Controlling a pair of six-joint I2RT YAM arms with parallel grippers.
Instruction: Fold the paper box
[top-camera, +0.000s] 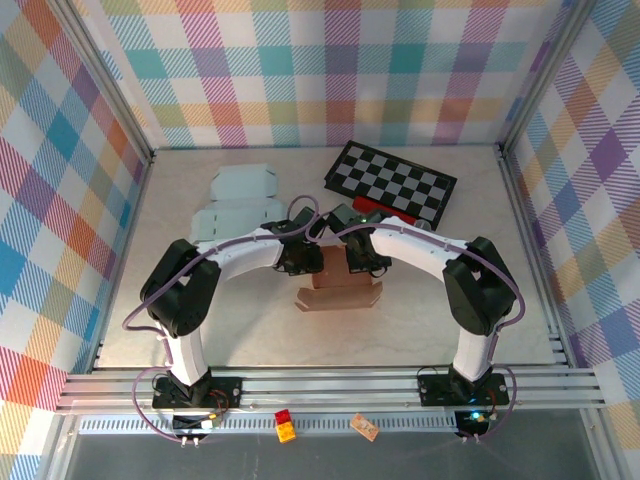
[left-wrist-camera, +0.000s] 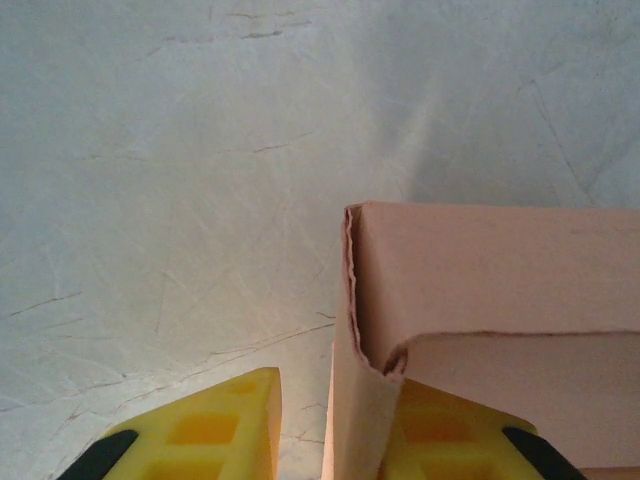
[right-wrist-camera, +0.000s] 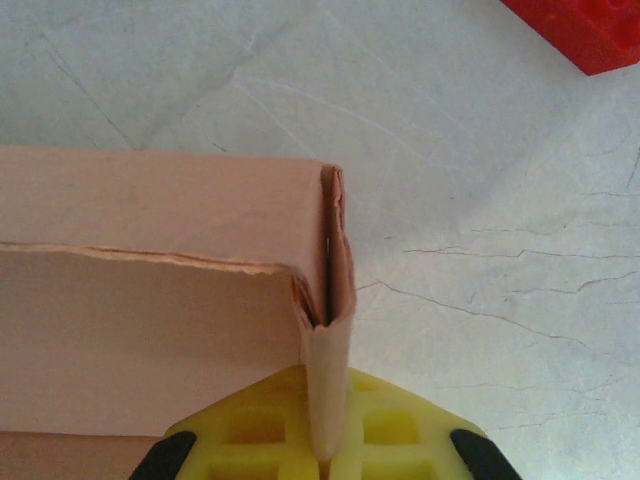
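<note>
A: As it rests on the table (top-camera: 450, 310), how does the paper box (top-camera: 338, 291) lie?
B: Centred, lengthwise left-right. The right gripper (right-wrist-camera: 322, 380) pinches one end wall; the left gripper (left-wrist-camera: 338, 388) straddles the other, jaws apart. Pale surface, plaid walls (top-camera: 350, 70).

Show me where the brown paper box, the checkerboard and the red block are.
paper box (top-camera: 338, 297): top view, its near flap.
checkerboard (top-camera: 392, 182): top view, centre of the board.
red block (right-wrist-camera: 590, 30): right wrist view, its visible corner.
</note>
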